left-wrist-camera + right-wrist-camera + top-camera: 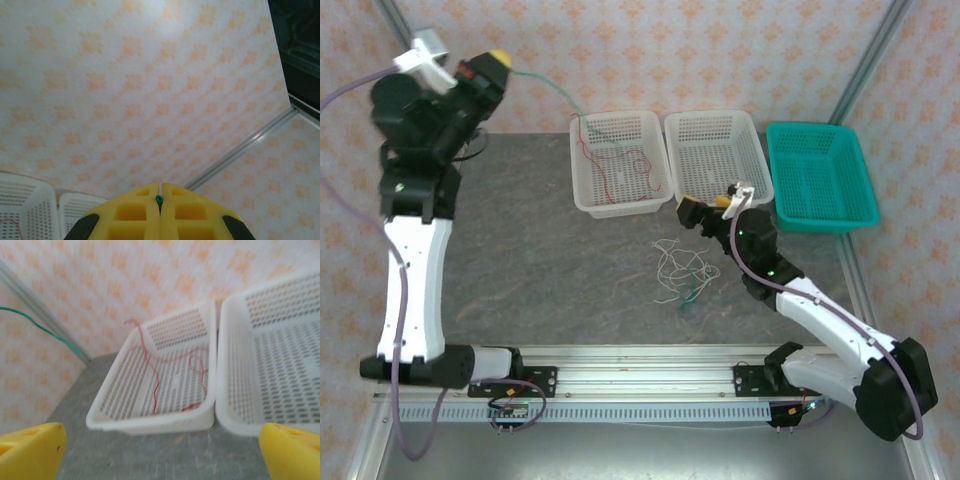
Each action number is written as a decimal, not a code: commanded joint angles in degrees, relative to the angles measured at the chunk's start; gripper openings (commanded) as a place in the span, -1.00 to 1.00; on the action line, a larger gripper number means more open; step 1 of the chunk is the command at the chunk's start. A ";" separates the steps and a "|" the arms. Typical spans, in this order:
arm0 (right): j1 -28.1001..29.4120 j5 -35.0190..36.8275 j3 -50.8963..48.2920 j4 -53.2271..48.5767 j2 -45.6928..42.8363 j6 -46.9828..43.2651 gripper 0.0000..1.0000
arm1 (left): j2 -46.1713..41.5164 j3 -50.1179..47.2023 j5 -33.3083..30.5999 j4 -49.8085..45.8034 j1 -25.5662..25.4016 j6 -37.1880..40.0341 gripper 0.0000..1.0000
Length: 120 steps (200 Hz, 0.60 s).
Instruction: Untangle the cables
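- Cables [682,272]: loose knot on the desk [540,260], below and just to the robot's side of the right fingers [30,447], which stand wide and empty.
- Green cable [159,199]: one strand pinched between the closed left fingers [131,212].
- Handling, by judgement: light, limp, thin, apt to slip; best taken near a free end.

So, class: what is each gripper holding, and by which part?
Left gripper pinches the thin green cable, apparently near one end; right gripper is open, holding nothing.
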 commanded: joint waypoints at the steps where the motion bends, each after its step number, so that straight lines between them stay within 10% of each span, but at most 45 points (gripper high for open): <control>1: -0.50 9.90 1.68 -3.78 -1.94 0.55 0.98 | 6.33 4.09 -2.89 3.90 -6.42 0.41 -1.00; 120: -0.50 20.20 -6.97 -11.92 -19.56 1.89 0.98 | 46.61 38.75 -3.62 12.79 -21.78 -8.72 -1.00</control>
